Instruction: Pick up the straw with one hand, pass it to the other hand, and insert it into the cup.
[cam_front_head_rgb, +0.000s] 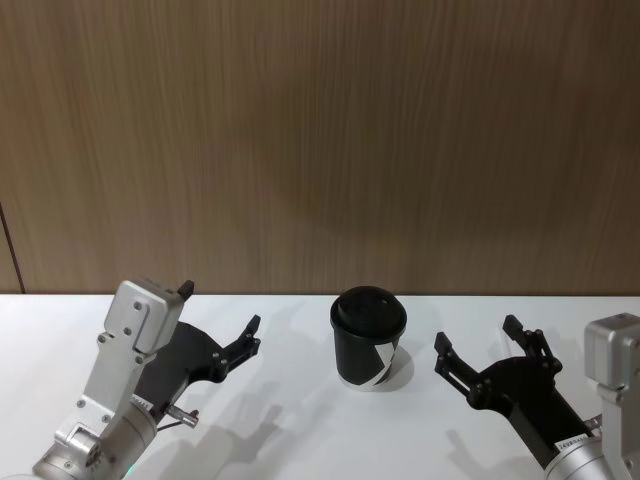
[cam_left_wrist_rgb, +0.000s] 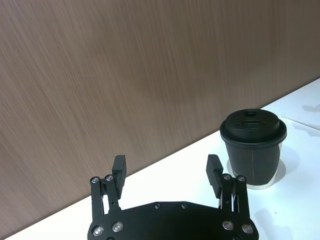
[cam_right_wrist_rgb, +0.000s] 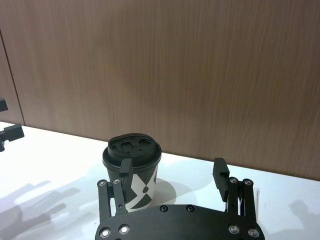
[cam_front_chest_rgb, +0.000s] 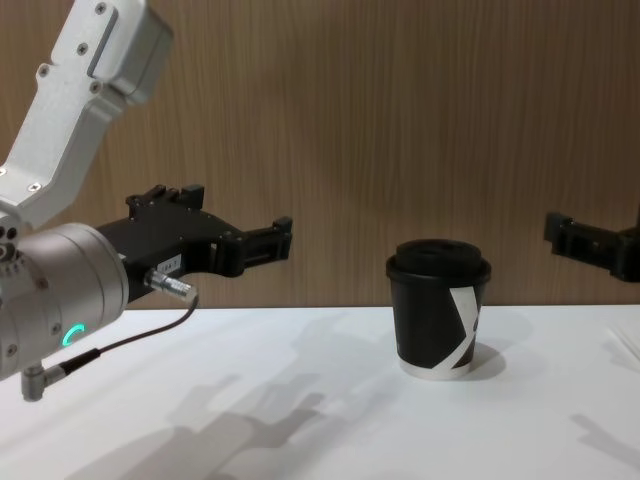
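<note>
The black cup (cam_front_head_rgb: 368, 340), with a domed lid and a slanted white stripe, stands upright in the middle of the white table. The straw (cam_left_wrist_rgb: 300, 121) shows as a thin white line lying flat on the table beyond the cup, on its right side. My left gripper (cam_front_head_rgb: 220, 307) hovers open and empty to the left of the cup, above the table, fingers pointing towards it (cam_front_chest_rgb: 240, 215). My right gripper (cam_front_head_rgb: 476, 335) hangs open and empty just right of the cup; in the right wrist view the cup (cam_right_wrist_rgb: 132, 170) sits close behind one finger (cam_right_wrist_rgb: 125, 172).
A wood-panelled wall (cam_front_head_rgb: 320, 140) runs along the table's far edge, close behind the cup. The white table (cam_front_head_rgb: 300, 430) lies bare in front of the cup, between the two arms. A dark cable (cam_front_chest_rgb: 120, 345) hangs from the left wrist.
</note>
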